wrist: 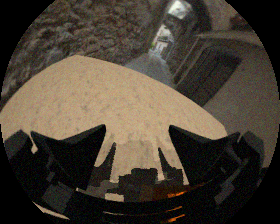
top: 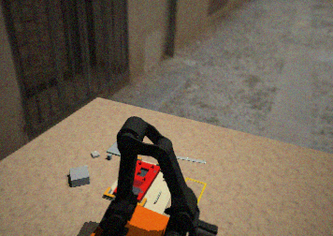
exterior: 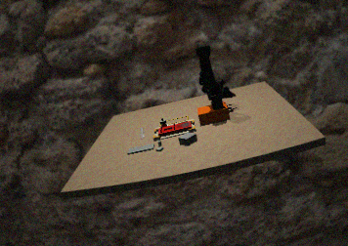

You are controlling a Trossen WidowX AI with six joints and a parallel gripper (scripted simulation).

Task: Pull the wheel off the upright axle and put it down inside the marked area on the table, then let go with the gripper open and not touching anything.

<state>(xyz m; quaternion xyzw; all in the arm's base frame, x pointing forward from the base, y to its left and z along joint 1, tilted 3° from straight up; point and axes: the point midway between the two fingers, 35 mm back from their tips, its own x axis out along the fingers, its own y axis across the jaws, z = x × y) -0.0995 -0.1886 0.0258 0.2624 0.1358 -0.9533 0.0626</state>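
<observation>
Tan, speckled board forms the table (top: 262,188) seen from the top view. A black arm (top: 140,165) rises from an orange base (top: 147,223) at the near edge and folds over the middle of the table, hiding much of what lies beneath. Under it a red block (top: 146,174) is seen beside a pale patch, with a yellow outline (top: 198,187) marking an area just to the right. A grey cube (top: 79,175) sits to the left, well apart from a smaller grey piece (top: 94,154) and a flat grey slab (top: 113,149). The wheel and its axle cannot be picked out with certainty here.

From the exterior view the table (exterior: 254,133) is shown as a slab against rough stone. The arm (exterior: 211,81) stands folded upright over its orange base (exterior: 213,113). The red block (exterior: 175,127) lies beside it, with a dark grey piece (exterior: 188,138) in front and a grey strip (exterior: 141,149) further off. The wheel is too small to tell.

In the wrist view the gripper (wrist: 134,153) is seen with its two dark fingers spread wide, nothing between them. It is held above the table (wrist: 94,103), touching nothing. Blocky dark shapes lie low between the fingers, too blurred to name.
</observation>
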